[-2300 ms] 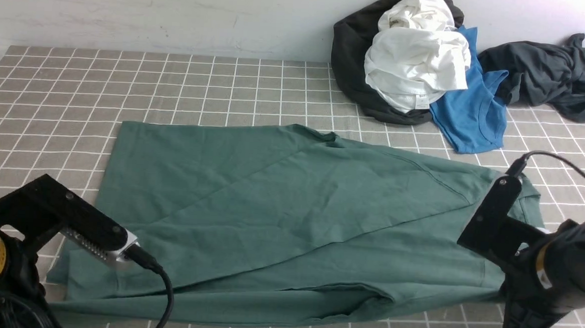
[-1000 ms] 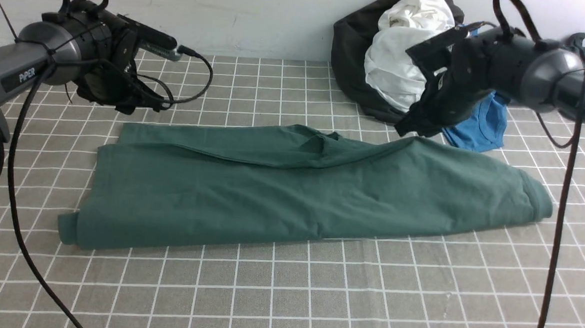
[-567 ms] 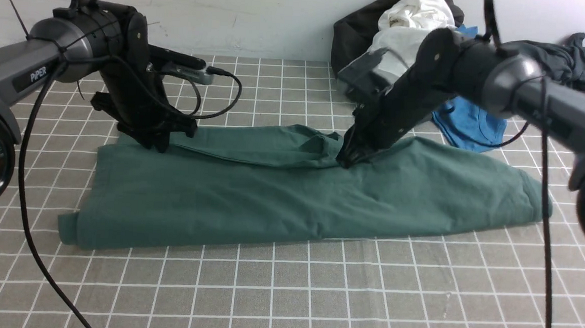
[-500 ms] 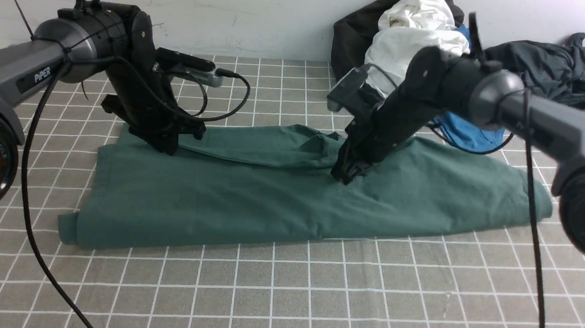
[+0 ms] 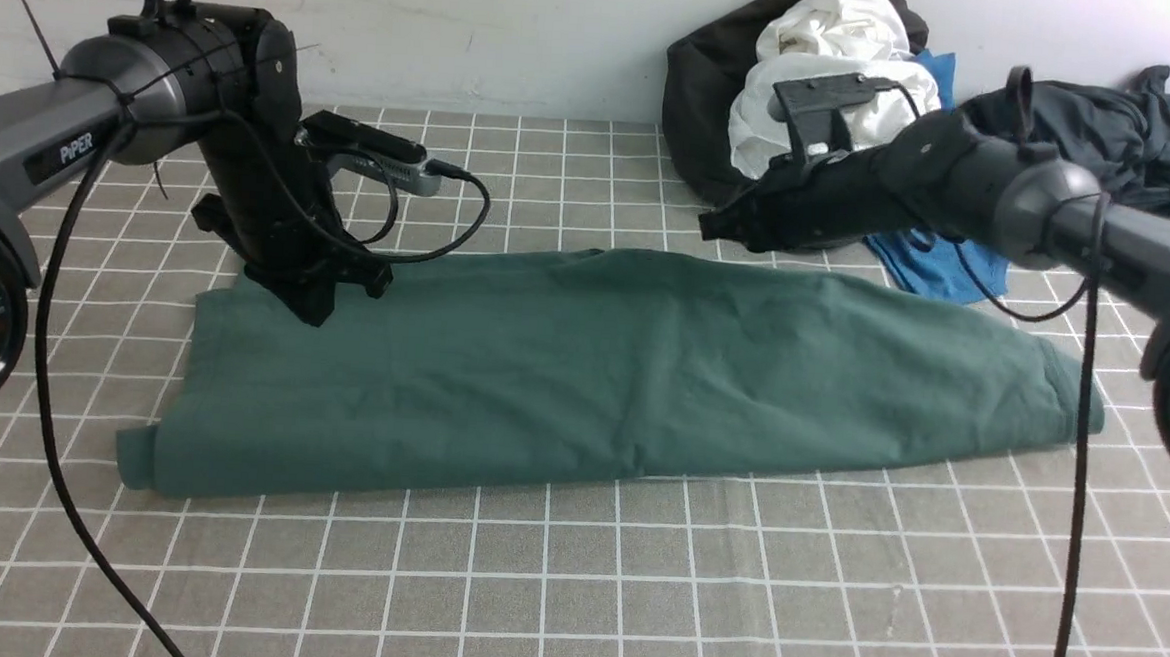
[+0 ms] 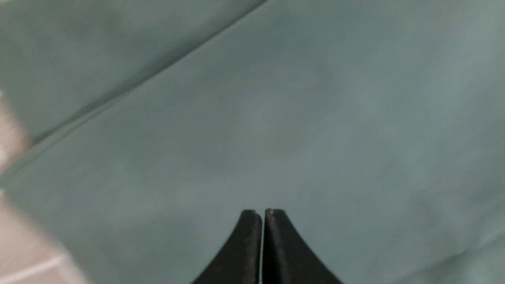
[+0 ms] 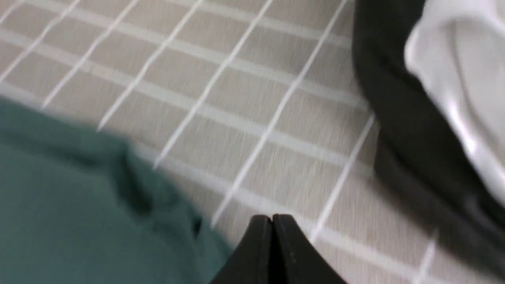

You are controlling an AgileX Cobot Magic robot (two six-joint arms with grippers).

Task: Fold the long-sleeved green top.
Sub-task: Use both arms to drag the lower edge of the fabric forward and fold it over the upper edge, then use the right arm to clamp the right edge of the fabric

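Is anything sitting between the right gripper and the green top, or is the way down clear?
Nothing visible does. The right gripper hangs shut just beyond the far edge of the green long-sleeved top, with only checked tablecloth beneath it. The pile of clothes lies farther back, off that path.

Grey tubular arms (image 5: 24, 144) lettered PIPER in white, black wrists (image 5: 253, 166), black cables (image 5: 39, 360)

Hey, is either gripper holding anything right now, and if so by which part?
Nothing is held. The left gripper is shut empty over the green long-sleeved top; the right gripper is shut empty above the tablecloth.
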